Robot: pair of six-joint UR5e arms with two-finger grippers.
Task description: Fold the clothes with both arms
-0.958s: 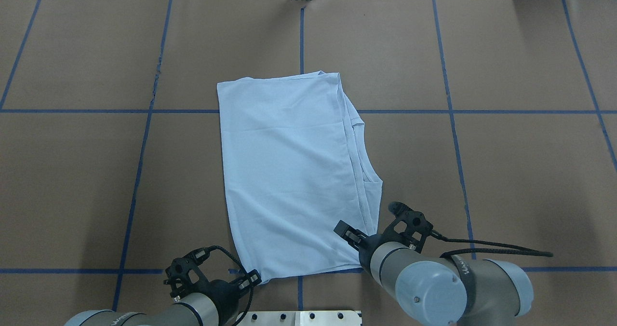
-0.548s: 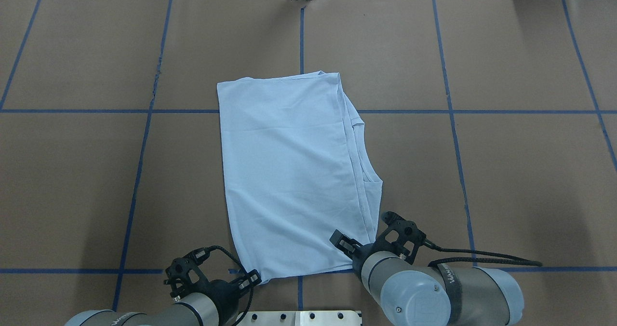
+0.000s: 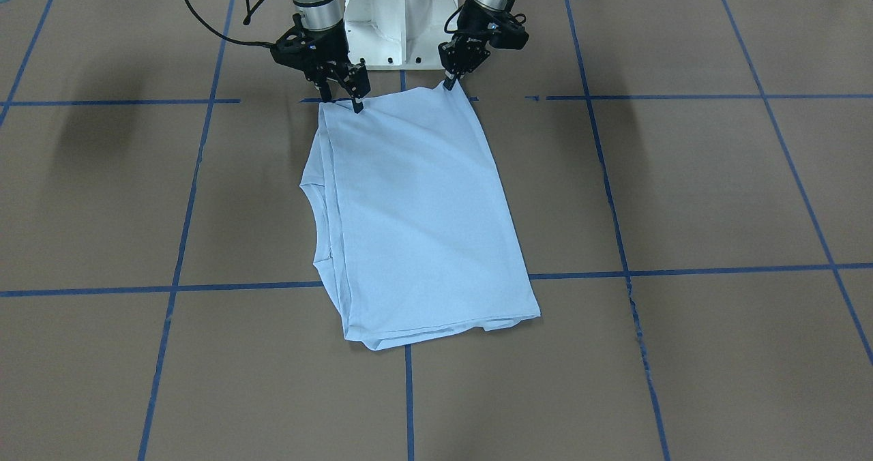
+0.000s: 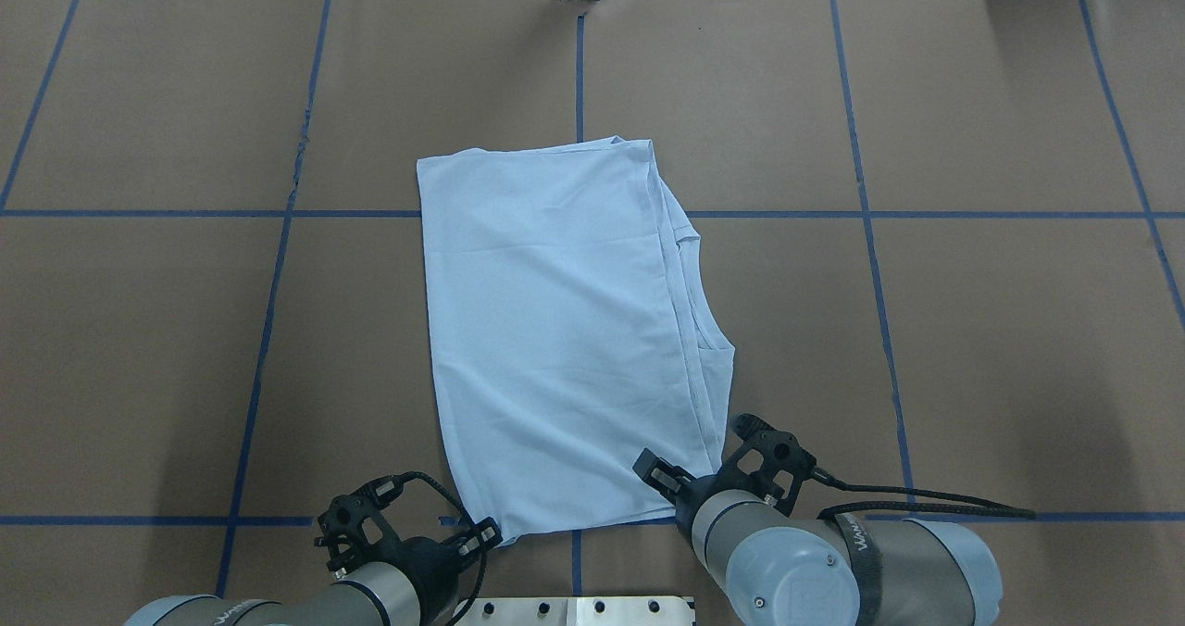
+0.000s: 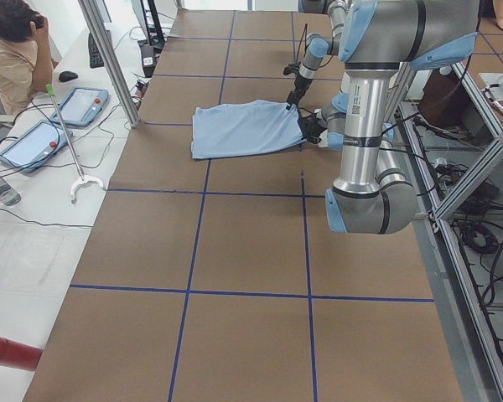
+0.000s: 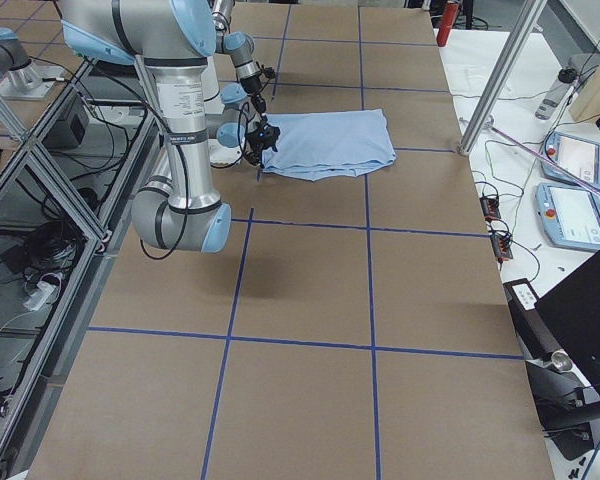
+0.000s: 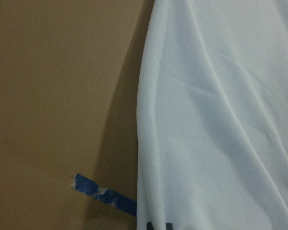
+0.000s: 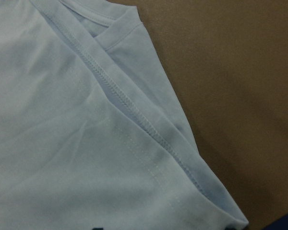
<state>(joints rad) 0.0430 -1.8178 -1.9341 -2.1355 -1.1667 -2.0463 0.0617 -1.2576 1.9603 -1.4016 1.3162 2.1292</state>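
On the near side of the bench (image 4: 972, 348), both claws sat at the folded light blue T-shirt (image 4: 555, 330), which lay mid-bench, its long axis running away from the robot. The left claw (image 3: 450, 83) looked clenched on the near left corner — fabric peaked up to it. The right claw (image 3: 342, 101) stood released, jaws apart astride the near right corner — closing there probably came before lifting the hem forward.

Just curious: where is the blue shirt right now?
In the front-facing view, the folded T-shirt lies centrally on the table, its robot-side corners at the left pincer and right pincer.
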